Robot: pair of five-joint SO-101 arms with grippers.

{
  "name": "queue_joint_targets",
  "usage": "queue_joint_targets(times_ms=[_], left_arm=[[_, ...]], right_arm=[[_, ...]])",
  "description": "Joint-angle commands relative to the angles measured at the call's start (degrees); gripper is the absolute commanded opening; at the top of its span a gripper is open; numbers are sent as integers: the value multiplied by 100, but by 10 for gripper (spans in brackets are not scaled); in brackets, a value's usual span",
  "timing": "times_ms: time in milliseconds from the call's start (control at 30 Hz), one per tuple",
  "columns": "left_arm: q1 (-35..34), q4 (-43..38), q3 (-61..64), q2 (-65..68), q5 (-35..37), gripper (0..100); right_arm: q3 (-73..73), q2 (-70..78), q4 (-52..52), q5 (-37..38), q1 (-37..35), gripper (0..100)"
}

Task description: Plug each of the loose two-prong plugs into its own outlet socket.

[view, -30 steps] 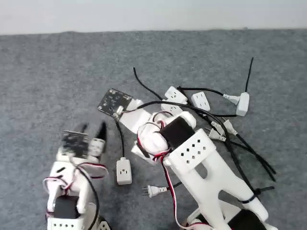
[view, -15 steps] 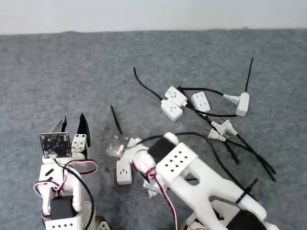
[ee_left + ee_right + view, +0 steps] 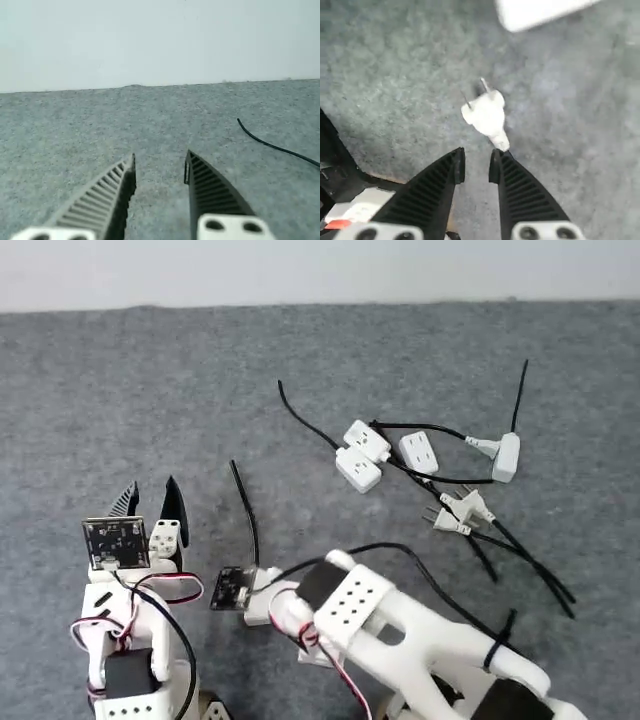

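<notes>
Right gripper (image 3: 476, 162): jaws a narrow gap apart, holding nothing, tips just beside a loose plug (image 3: 485, 115) at the mat's (image 3: 120, 390) near edge; left gripper (image 3: 159, 167) spread wider, empty, near-left corner

A grey, carpet-like table surface (image 3: 120, 380) stretches back to a plain pale wall (image 3: 300, 270).

2 touching sockets (image 3: 358, 468) lie right of the surface (image 3: 120, 370) centre, 3rd socket (image 3: 418, 451) beside them, 4th socket (image 3: 506, 457) nearer the right edge, 2 plugs (image 3: 455, 512) in front; left gripper (image 3: 152, 482) near-left corner.
</notes>
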Motion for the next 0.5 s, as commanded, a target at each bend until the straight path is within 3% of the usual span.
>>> queue_joint_targets(times_ms=[0,467], left_arm=[[9,-158,-259,0,62,170],[9,-149,-312,9,62,170]], right_arm=[[62,-145,-259,26,-163,87],[932,-136,-1622,70,-154,86]])
